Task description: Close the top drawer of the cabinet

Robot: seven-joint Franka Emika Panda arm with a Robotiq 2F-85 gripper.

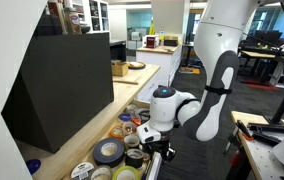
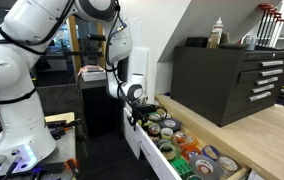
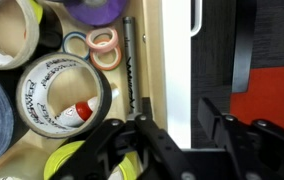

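Note:
The top drawer [image 2: 172, 145] of the long white cabinet [image 2: 272, 140] stands pulled out, full of coloured tape rolls [image 1: 112, 152]. In the wrist view its white front panel [image 3: 177, 40] runs up the middle, with the light interior [image 3: 152, 50] and tape rolls to the left. My gripper [image 3: 174, 105] is open and straddles the front panel, with one finger inside the drawer and one outside. It shows at the drawer's front edge in both exterior views [image 1: 154, 148] [image 2: 137, 118]. The cabinet's wood countertop [image 1: 87, 125] lies beside the drawer.
A black tool chest [image 1: 62, 85] [image 2: 227, 75] stands on the countertop above the drawer. A grey marker [image 3: 127, 60] lies along the drawer's inner front. A dark bar [image 3: 244, 50] and red floor [image 3: 277, 85] lie outside the panel. A workbench [image 1: 267, 140] stands nearby.

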